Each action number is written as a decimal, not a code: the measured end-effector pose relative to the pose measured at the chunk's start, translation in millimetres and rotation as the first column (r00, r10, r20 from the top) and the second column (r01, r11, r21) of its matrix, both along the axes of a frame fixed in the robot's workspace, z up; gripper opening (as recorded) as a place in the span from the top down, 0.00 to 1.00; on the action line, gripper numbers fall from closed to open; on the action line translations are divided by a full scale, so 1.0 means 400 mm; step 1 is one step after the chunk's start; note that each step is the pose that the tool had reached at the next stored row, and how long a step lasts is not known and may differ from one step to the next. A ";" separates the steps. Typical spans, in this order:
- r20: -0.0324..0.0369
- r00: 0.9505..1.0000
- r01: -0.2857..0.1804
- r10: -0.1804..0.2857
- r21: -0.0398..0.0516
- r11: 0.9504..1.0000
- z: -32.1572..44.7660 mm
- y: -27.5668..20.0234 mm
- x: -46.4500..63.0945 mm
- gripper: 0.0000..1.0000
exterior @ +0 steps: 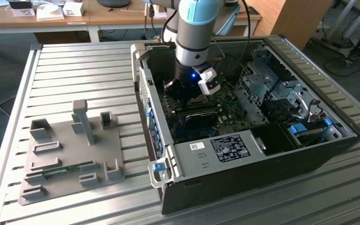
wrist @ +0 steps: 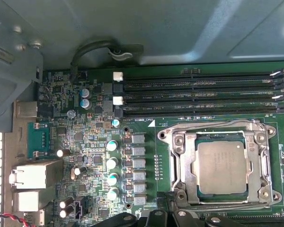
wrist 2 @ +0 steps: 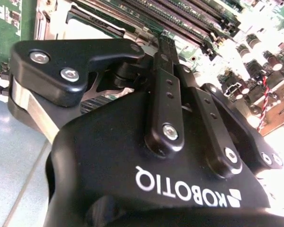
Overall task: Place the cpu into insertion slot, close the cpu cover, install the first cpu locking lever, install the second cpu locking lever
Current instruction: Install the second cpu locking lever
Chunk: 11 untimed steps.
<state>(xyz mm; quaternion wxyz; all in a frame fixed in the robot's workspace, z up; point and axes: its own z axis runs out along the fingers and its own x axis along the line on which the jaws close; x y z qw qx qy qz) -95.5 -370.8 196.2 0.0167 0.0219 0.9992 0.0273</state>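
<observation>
Slatted metal bench (exterior: 73, 70), open case (exterior: 249, 159). Gripper (wrist 2: 168, 45) inside, fingers look pinched together, empty. Cpu (wrist: 222, 166) seated in insertion slot (wrist: 180, 163); cpu cover (wrist: 217, 135) appears down. Risk: fingers snagging memory slots (wrist: 199, 97).

The arm (exterior: 196, 28) is held near vertical, wrist pointed straight down. The gripper (wrist 2: 168, 47) is seen with fingers (wrist 2: 163, 85) drawn together, nothing visibly clamped between them.

In the exterior view the arm (exterior: 194, 33) hides the insertion slot (wrist: 221, 165). In the second wrist view the claw (wrist 2: 168, 45) body blocks its own fingertips. The first wrist view's edge crops the memory slots (wrist: 203, 94).
</observation>
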 end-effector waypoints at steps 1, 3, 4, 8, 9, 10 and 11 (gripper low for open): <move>0.000 1.000 0.000 0.000 0.000 1.000 0.000 0.000 0.000 0.89; 0.000 1.000 0.000 0.000 0.000 1.000 -0.001 0.000 0.000 0.89; 0.000 1.000 0.000 0.000 0.000 1.000 -0.001 0.000 0.000 0.89; 0.000 1.000 0.000 0.000 0.000 1.000 -0.001 0.000 0.000 0.89; 0.000 1.000 0.000 0.000 0.000 1.000 -0.001 0.000 0.000 0.89; 0.000 1.000 0.000 0.000 0.000 1.000 0.000 0.000 0.000 0.89; 0.000 1.000 0.000 0.000 0.001 1.000 0.002 0.000 0.000 0.89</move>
